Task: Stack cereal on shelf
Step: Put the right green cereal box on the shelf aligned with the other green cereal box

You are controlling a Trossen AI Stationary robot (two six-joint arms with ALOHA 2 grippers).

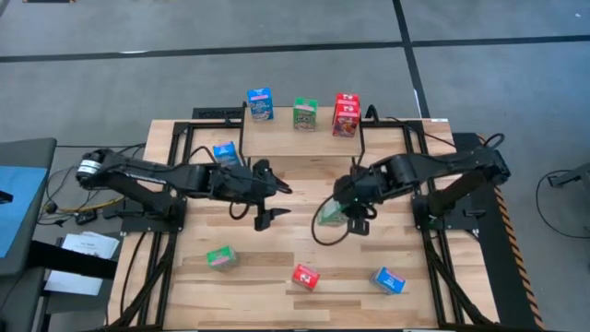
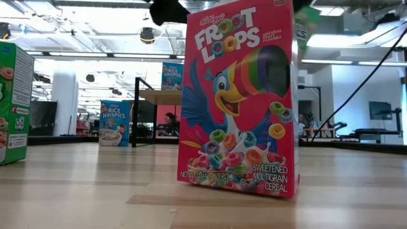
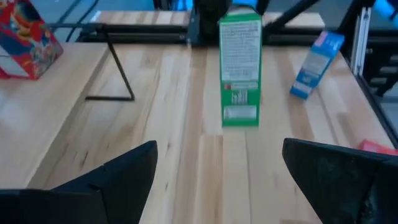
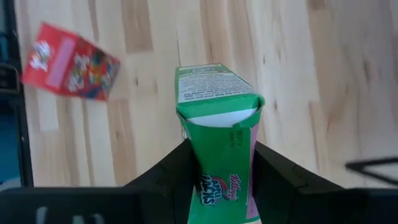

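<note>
At mid-table, the right gripper (image 1: 337, 214) clamps a green box (image 4: 217, 149) just in front of the shelf (image 1: 304, 143); the left gripper (image 1: 274, 198) waits nearby, fingers spread, empty.

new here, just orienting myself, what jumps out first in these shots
The right hand grips a green cereal box above mid-table. On the shelf at the table's far edge stand blue, green and red boxes in a row. A red Froot Loops box fills the low view.

A blue (image 1: 260, 104), a green (image 1: 305, 113) and a red box (image 1: 346, 115) stand upright in a row on the shelf (image 1: 304, 143).
</note>
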